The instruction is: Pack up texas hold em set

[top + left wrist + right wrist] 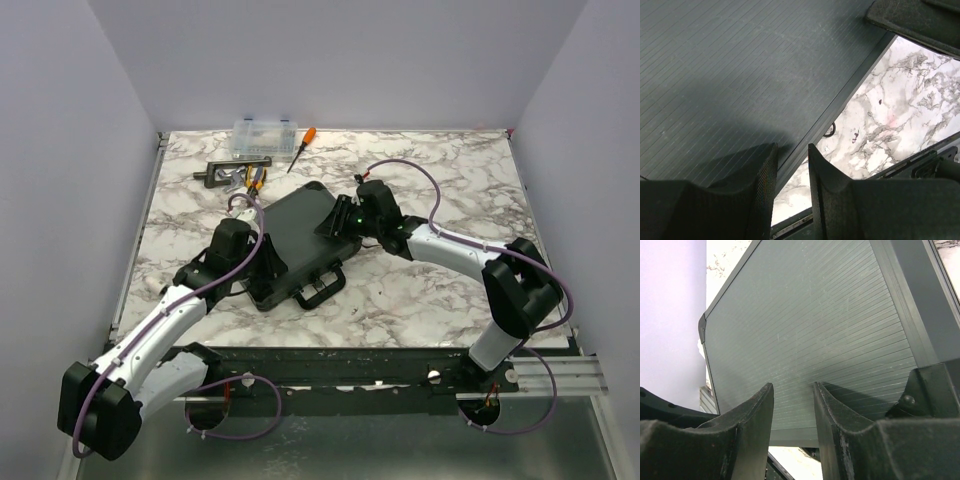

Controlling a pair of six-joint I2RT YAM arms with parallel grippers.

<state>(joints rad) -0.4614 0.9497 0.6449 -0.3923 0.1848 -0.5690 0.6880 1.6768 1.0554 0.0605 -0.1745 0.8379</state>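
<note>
The black briefcase [300,235] lies closed and flat in the middle of the marble table, its handle [320,288] towards the near edge. My left gripper [268,263] rests at the case's left near edge. In the left wrist view the left gripper [792,150] is slightly open and empty over the ribbed lid [740,75] and its rim. My right gripper [337,220] is at the lid's right far side. In the right wrist view the right gripper [793,387] is slightly open and empty against the lid [815,330]. Chips, cards, button and dice are hidden.
A clear plastic organizer box [265,138] stands at the back edge. An orange-handled screwdriver [303,145] lies beside it. Pliers with orange handles [255,180] and a black tool [225,172] lie just behind the case's far left corner.
</note>
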